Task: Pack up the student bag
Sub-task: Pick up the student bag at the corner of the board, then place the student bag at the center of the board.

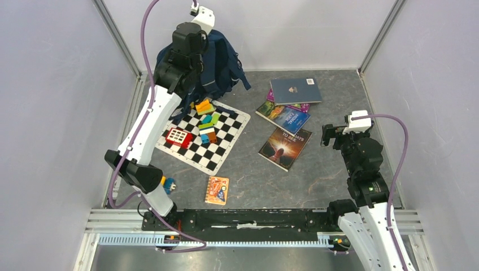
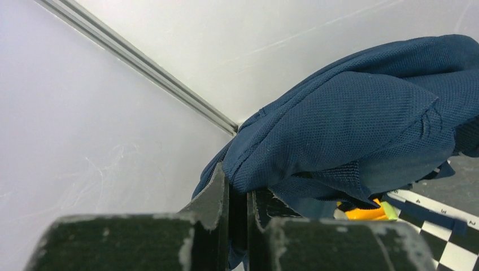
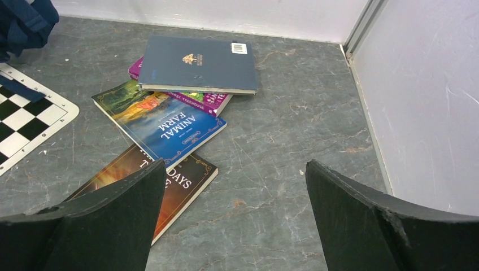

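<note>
The large navy-blue fabric student bag (image 1: 223, 62) stands at the far left corner of the grey stone-patterned table (image 1: 316, 186), close to the walls. Its lower edge touches the far corner of a black-and-white chequered mat (image 1: 223, 148). The left arm reaches up over the bag. In the left wrist view, the left claw (image 2: 238, 189) is clenched, its jaws almost together, with a fold of the bag's blue mesh fabric pinched in the narrow gap.

The right claw (image 3: 235, 165) hangs released, jaws spread wide and holding nothing, above bare table on the right side. It points toward a loose group of books:
- A slate-blue hardback (image 3: 197, 65) lies on top.
- A purple paperback (image 3: 212, 101) lies under it.
- A blue and green "Animal Farm" paperback (image 3: 164, 127) is just in front.
- A dark brown and orange paperback (image 1: 285, 148) lies nearest.

On the mat sit a cluster of coloured toy blocks (image 1: 206, 121) and a red block with white windows (image 1: 179, 137). A small orange booklet (image 1: 217, 189) lies on the table near the mat's near corner.
</note>
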